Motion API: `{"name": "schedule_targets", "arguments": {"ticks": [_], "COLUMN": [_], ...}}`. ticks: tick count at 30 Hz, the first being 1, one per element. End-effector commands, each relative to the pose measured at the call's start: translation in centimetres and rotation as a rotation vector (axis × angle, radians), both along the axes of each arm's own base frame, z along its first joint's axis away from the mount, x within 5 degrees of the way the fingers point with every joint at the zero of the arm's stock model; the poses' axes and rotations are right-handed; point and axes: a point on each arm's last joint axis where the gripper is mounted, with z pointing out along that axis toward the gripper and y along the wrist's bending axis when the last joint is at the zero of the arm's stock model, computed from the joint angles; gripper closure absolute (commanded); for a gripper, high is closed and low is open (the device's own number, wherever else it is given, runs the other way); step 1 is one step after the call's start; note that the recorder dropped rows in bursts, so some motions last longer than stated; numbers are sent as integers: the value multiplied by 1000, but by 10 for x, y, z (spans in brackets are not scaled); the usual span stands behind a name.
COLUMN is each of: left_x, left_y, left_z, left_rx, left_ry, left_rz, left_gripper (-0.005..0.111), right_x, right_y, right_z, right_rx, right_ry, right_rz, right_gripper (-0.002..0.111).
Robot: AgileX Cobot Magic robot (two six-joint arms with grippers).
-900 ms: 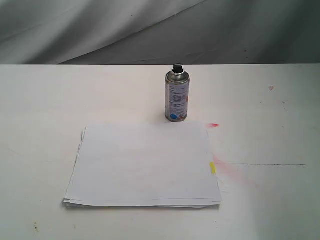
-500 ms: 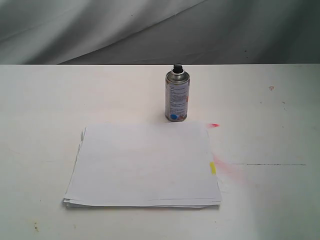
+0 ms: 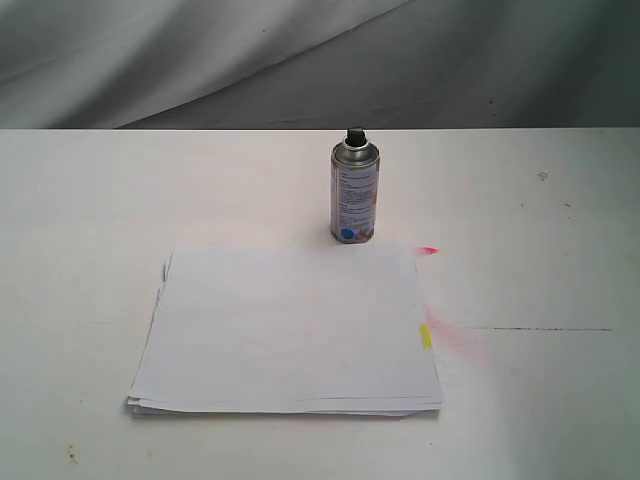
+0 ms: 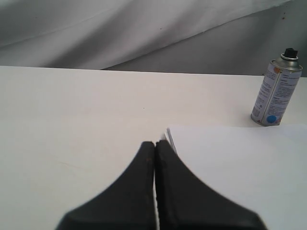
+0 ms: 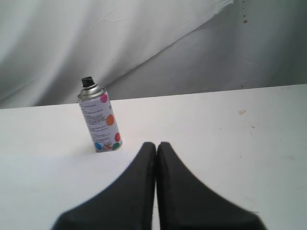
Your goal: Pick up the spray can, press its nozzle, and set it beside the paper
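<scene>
We found the spray can [image 3: 355, 195] standing upright on the white table [image 3: 90, 200]. In the exterior view it stood just beyond the far edge of the paper [image 3: 290, 330], toward that edge's right half. Whether its base touched the sheets we could not tell. Its black nozzle [image 3: 354, 135] sat on top of the domed shoulder, and a blue dot [image 3: 347, 234] showed near the base.

The paper lay flat as a slightly fanned stack, with a small yellow tab [image 3: 425, 336] on its right edge. On the table just right of the stack we noted a short red mark [image 3: 430, 250] and a faint pink smear [image 3: 465, 345] (the smear lay beside the tab). A grey cloth [image 3: 200, 60] hung behind the table.

Neither arm showed in the exterior view. In the left wrist view the left gripper [image 4: 154, 143] had its black jaws pressed together with nothing between them. Its tip was by a corner of the paper, well apart from the spray can. In the right wrist view the right gripper [image 5: 156, 144] was likewise closed and empty. The spray can stood ahead of it, apart, with coloured dots visible on its label.
</scene>
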Motion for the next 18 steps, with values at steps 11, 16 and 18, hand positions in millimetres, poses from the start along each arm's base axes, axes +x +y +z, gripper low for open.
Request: {"name": "schedule_targets", "arguments": {"ticks": [11, 16, 18], "left_x": [0, 0, 0], "left_y": [0, 0, 0], "left_z": [-1, -1, -1], "left_rx": [1, 1, 1], "left_ry": [-7, -7, -7], "left_rz": [-3, -3, -3], "left_gripper": [107, 107, 107], "right_x": [17, 50, 66], "right_y": [3, -1, -2], "right_z": [77, 108, 117], "right_rx": [129, 98, 101], "right_ry": [104, 179, 210], "right_rz": [32, 23, 24], "right_gripper": [108, 108, 108]}}
